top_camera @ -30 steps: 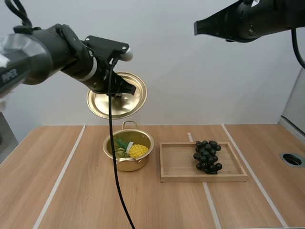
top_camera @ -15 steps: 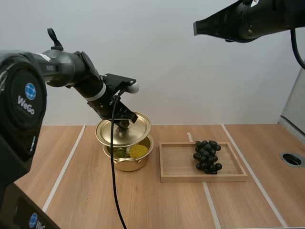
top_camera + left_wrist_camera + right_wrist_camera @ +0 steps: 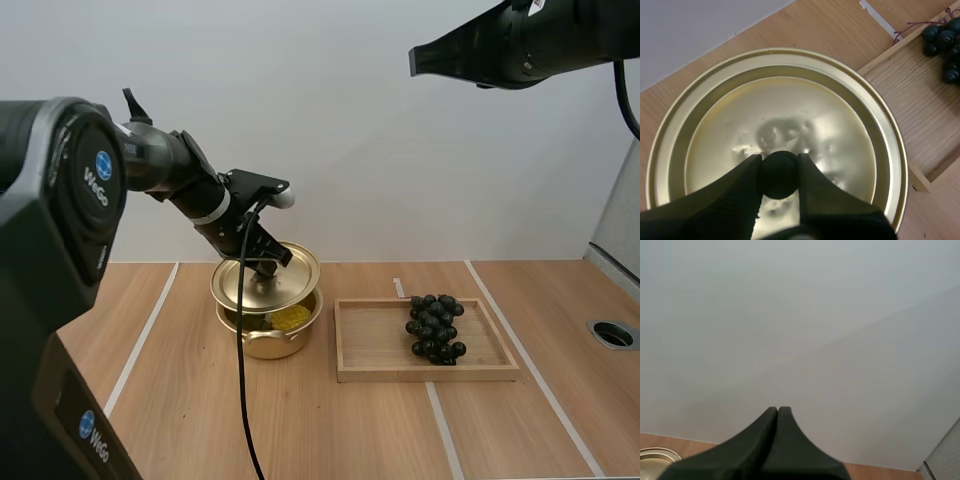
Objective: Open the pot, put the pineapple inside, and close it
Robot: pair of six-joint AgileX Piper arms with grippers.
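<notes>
The left claw [image 3: 779, 165] grasps the black knob [image 3: 779, 176] of the round gold metal lid [image 3: 850, 150], tilted over the gold pot [image 3: 268, 342]; right claw [image 3: 777, 412] clenched empty, well apart.

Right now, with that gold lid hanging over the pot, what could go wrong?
The round gold metal lid hangs tilted over the gold pot, so it could land crooked on the rim. The left gripper pinches only the small black knob, so the lid might swing or slip. The yellow pineapple shows under the raised edge and might keep the lid from seating.
</notes>
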